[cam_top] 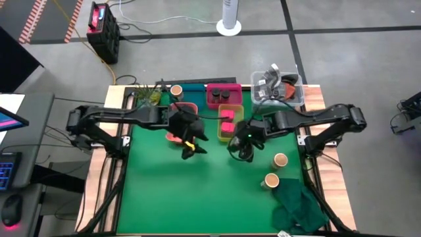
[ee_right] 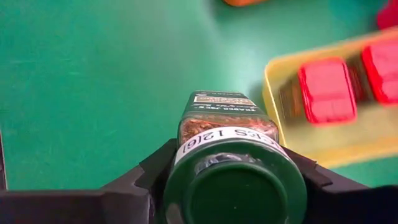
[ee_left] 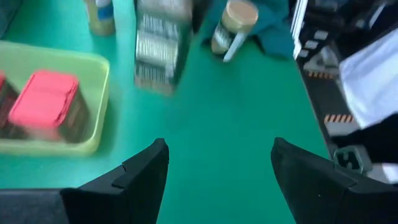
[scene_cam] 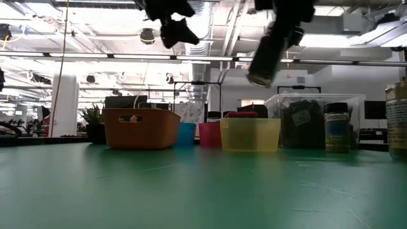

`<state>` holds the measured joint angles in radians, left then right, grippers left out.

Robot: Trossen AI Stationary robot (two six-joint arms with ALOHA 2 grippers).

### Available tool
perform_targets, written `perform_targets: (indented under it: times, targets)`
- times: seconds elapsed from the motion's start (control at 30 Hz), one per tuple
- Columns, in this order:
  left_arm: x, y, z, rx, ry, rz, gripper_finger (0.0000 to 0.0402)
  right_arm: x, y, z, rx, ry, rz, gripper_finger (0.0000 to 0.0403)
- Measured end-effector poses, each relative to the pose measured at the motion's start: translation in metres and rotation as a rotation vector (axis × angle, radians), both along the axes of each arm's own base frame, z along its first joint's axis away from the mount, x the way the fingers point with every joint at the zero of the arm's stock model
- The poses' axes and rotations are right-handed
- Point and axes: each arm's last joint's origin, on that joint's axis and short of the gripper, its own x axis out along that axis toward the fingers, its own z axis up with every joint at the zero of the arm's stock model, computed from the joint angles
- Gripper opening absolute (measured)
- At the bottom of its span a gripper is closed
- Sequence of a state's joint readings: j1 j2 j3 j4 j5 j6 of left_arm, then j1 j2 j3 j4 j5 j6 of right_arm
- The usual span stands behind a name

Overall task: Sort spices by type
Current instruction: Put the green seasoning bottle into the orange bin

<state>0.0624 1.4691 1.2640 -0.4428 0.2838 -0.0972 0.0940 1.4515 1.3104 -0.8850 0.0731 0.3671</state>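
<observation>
My right gripper (cam_top: 242,146) is shut on a dark green-topped jar (ee_right: 227,134) above the green mat, near the yellow tray (cam_top: 230,122) that holds magenta-pink boxes (ee_right: 326,90). In the low view the jar (scene_cam: 266,57) hangs high above the table. My left gripper (cam_top: 192,143) hovers open and empty just left of it; its wrist view (ee_left: 217,168) shows bare mat between the fingers. Two tan-topped jars (cam_top: 281,160) (cam_top: 272,180) stand upright on the mat's right side. Another tan-topped jar (cam_top: 176,90) stands at the far edge. My right gripper pinches the green-topped jar between its two fingers at the upper body just below the green cap (ee_right: 233,186). The fingers (ee_right: 158,165) lie on opposite sides, and the cap faces back toward the wrist. The jar is lifted clear, tilted, its bottom end (scene_cam: 257,77) pointing down.
At the far edge sit a pink tray (cam_top: 223,95), an orange tray (cam_top: 183,108) and a clear box of grey clutter (cam_top: 276,89). A dark green cloth (cam_top: 299,204) lies at the near right corner. The near left part of the mat (cam_top: 171,191) is bare.
</observation>
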Motion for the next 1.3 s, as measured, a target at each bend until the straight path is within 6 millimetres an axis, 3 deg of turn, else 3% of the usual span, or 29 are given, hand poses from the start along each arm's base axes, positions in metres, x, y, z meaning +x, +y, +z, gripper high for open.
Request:
perform_targets:
  times: [0.4, 0.57, 0.77, 1.3]
  targets:
    - [0.026, 0.001, -0.020, 0.009, -0.011, 0.111, 0.0292, 0.043, 0.006, 0.008, -0.086, 0.005, 0.195, 0.0229]
    - [0.027, 0.002, -0.015, 0.043, -0.062, 0.141, 0.0324, 0.046, 0.007, 0.015, -0.091, -0.022, 0.202, 0.0229]
    - [0.029, -0.005, -0.015, 0.130, -0.089, 0.051, 0.0347, 0.046, 0.007, 0.024, -0.093, -0.049, 0.201, 0.0229]
    - [0.036, -0.009, -0.018, 0.162, -0.132, 0.023, 0.0306, 0.050, 0.009, 0.026, -0.090, -0.095, 0.197, 0.0230]
